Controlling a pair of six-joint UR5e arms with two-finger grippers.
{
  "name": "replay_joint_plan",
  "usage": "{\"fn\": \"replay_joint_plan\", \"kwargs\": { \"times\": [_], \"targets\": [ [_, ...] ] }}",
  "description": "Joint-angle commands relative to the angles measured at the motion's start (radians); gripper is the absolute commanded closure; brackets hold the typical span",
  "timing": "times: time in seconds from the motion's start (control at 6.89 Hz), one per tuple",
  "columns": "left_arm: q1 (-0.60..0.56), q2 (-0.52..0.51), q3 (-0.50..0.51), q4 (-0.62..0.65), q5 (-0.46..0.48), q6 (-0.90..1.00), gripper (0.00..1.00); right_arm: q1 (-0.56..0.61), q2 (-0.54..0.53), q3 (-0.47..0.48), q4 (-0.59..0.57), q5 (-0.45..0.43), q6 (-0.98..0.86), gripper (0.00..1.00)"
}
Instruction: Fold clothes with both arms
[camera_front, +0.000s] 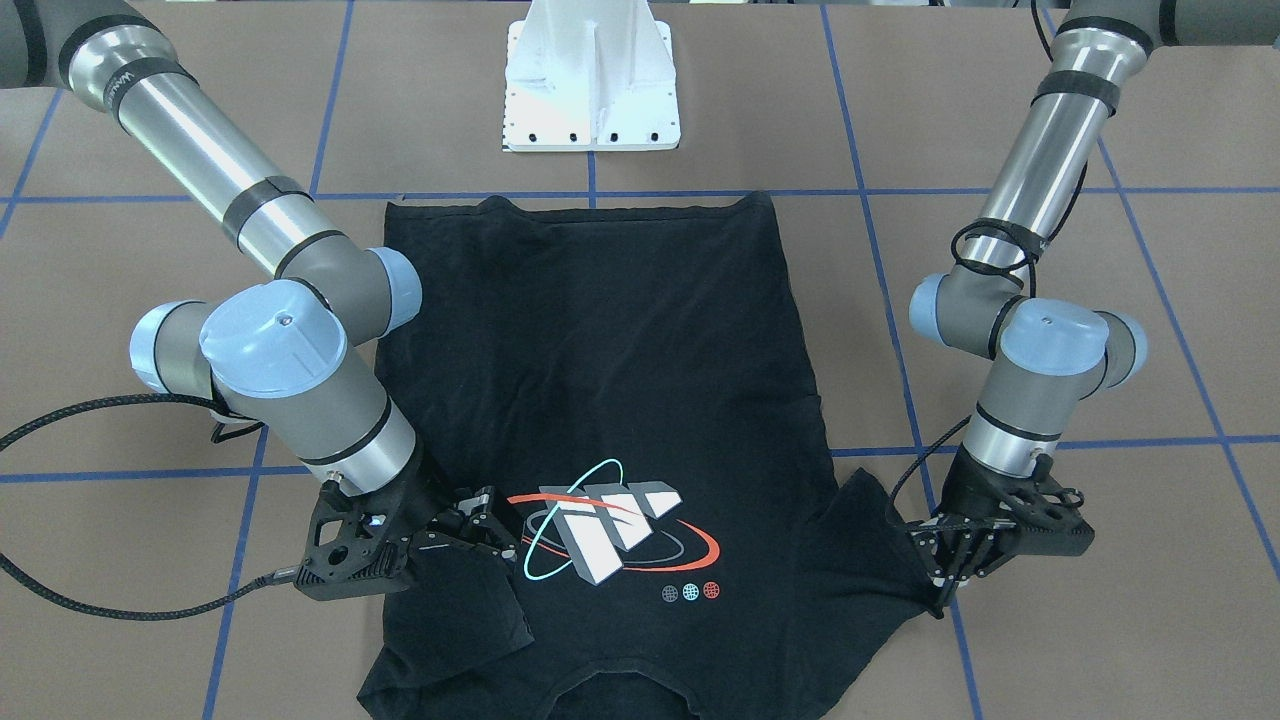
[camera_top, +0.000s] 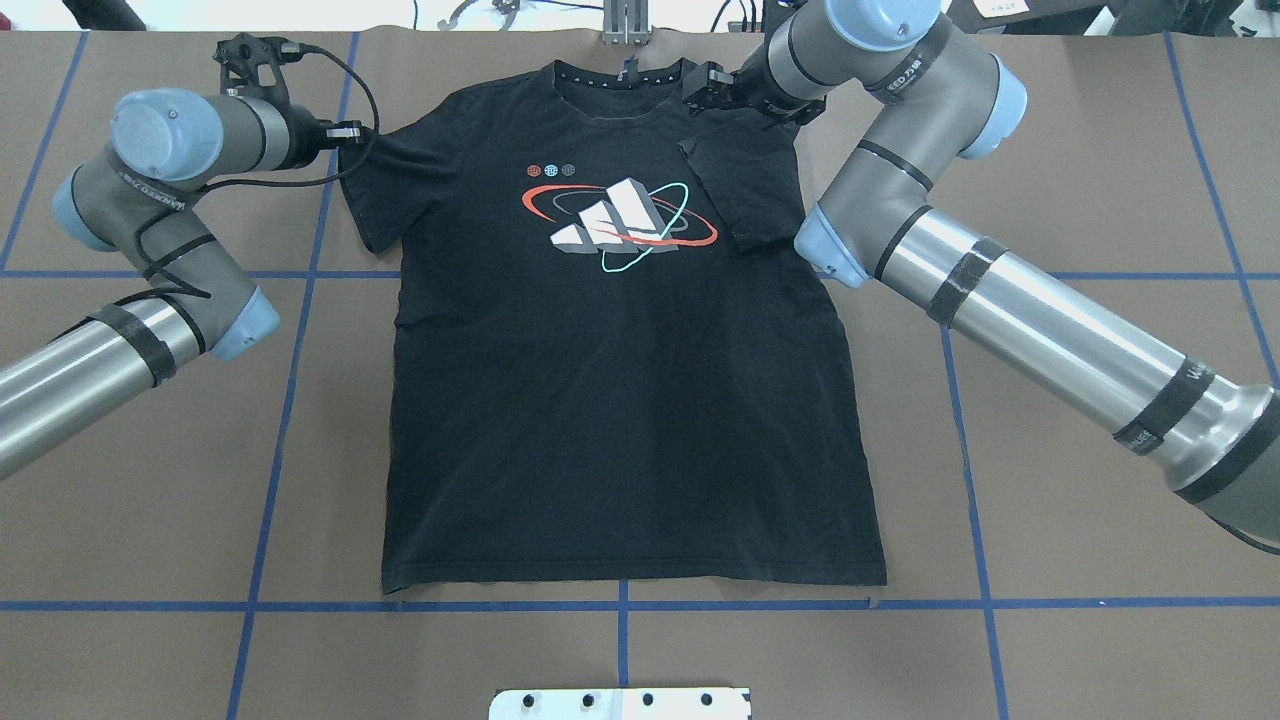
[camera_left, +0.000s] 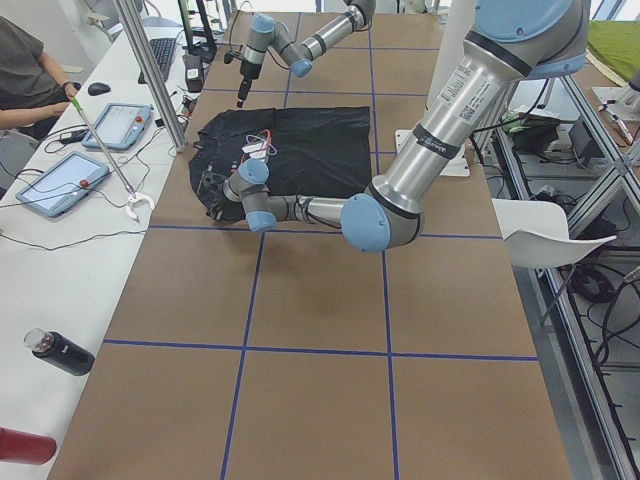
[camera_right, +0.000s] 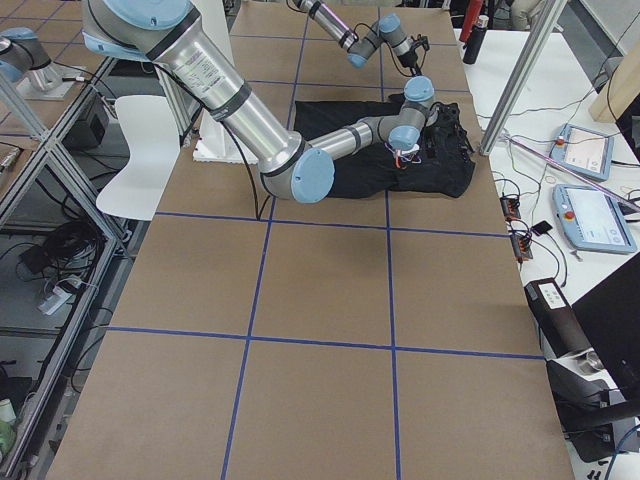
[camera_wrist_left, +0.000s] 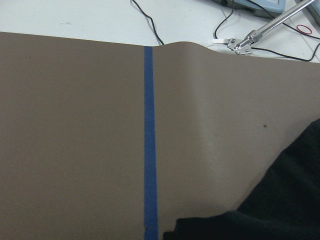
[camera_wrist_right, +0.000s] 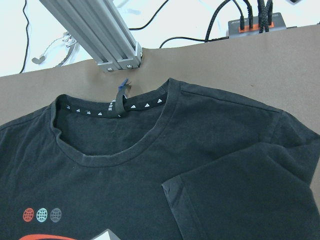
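Observation:
The black T-shirt (camera_top: 620, 400) lies flat, logo (camera_top: 615, 215) up, collar at the table's far edge; it also shows in the front view (camera_front: 620, 350). My left gripper (camera_top: 348, 130) (camera_front: 945, 595) is at the tip of the shirt's left sleeve (camera_top: 385, 160), low over the table, and looks shut on its edge. The other sleeve (camera_top: 745, 190) lies folded inward over the chest. My right gripper (camera_top: 705, 95) (camera_front: 500, 535) hovers by that shoulder, looks open and holds nothing. The right wrist view shows the folded sleeve (camera_wrist_right: 240, 195) and the collar (camera_wrist_right: 115, 150). The left wrist view shows mostly bare table, with black cloth (camera_wrist_left: 290, 200) in one corner.
The white pedestal base (camera_top: 620, 703) stands at the near edge. An aluminium post (camera_wrist_right: 95, 30) and cables sit just past the collar. Blue tape lines (camera_wrist_left: 150, 150) cross the brown table. Tablets (camera_left: 60, 185) and an operator (camera_left: 25, 70) are at the far bench.

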Motion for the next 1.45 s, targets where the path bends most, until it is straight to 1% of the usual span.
{"fn": "replay_joint_plan", "kwargs": {
  "times": [0.0,0.15,0.29,0.44,0.58,0.73,0.87,1.02,1.16,1.31],
  "targets": [
    [-0.001,-0.001,-0.191,0.183,-0.038,-0.017,1.0,0.0,0.0,0.007,0.001,-0.001,0.005,0.01],
    [0.009,-0.013,-0.223,0.214,-0.039,-0.117,1.0,0.0,-0.002,0.015,0.0,-0.002,0.021,0.01],
    [0.054,-0.063,-0.21,0.214,-0.036,-0.228,1.0,0.0,-0.035,0.06,0.0,-0.002,0.025,0.01],
    [0.072,-0.144,-0.12,0.209,-0.03,-0.303,1.0,0.002,-0.061,0.093,0.0,-0.002,0.025,0.01],
    [0.086,-0.245,0.011,0.179,-0.021,-0.36,1.0,0.006,-0.064,0.096,0.0,0.0,0.025,0.01],
    [0.112,-0.308,0.119,0.098,0.05,-0.385,1.0,0.011,-0.068,0.096,0.001,0.011,0.024,0.01],
    [0.123,-0.329,0.175,0.026,0.056,-0.44,1.0,0.024,-0.09,0.124,0.001,0.035,0.022,0.0],
    [0.135,-0.33,0.186,-0.001,0.066,-0.454,1.0,0.037,-0.13,0.163,0.001,0.049,0.013,0.0],
    [0.146,-0.329,0.186,-0.007,0.079,-0.456,0.97,0.035,-0.13,0.165,0.0,0.048,0.013,0.0],
    [0.146,-0.326,0.183,-0.007,0.076,-0.451,0.01,0.034,-0.13,0.165,0.0,0.048,0.015,0.0]
  ]
}}
